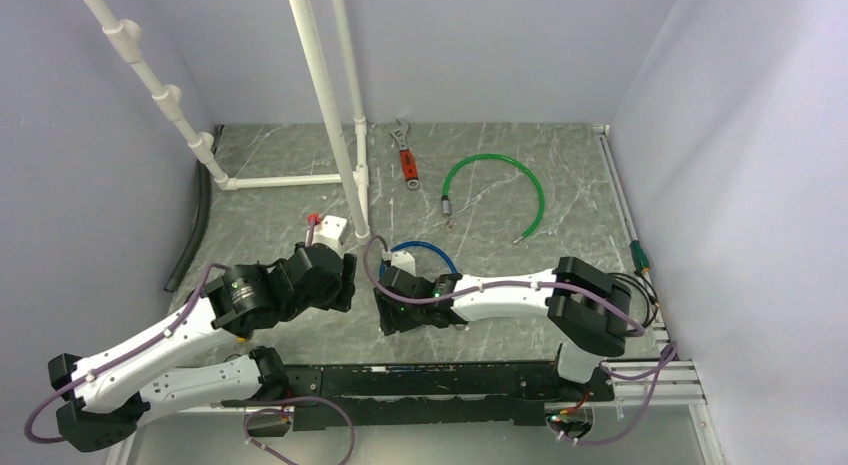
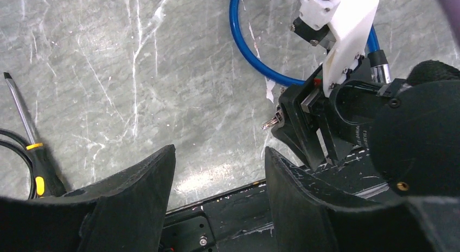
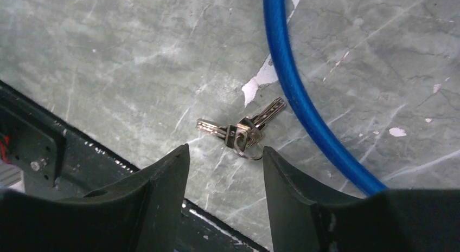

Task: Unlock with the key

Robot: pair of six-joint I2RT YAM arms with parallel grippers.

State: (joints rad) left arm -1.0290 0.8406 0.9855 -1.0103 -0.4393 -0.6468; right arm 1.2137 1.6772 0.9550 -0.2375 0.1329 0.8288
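Observation:
The key (image 3: 244, 131) is a small silvery bunch on a ring, lying flat on the grey marbled table. It sits just ahead of my right gripper (image 3: 224, 152), which is open and empty, with the ring close to the right fingertip (image 3: 269, 154). A blue cable loop (image 3: 293, 84) runs just past the keys. In the left wrist view the key (image 2: 271, 122) pokes out beside the right gripper's black body, and the blue cable (image 2: 247, 51) ends in a silver lock end (image 2: 381, 68). My left gripper (image 2: 219, 154) is open and empty above the table's front edge. From above, both grippers (image 1: 340, 282) (image 1: 392, 307) face each other.
A green cable (image 1: 495, 195) and a red-handled wrench (image 1: 405, 160) lie farther back. White pipes (image 1: 325, 95) stand at the back left, with a black hose (image 1: 195, 215) along the left wall. A screwdriver (image 2: 27, 138) lies to the left, and a black rail (image 1: 450, 380) runs along the front.

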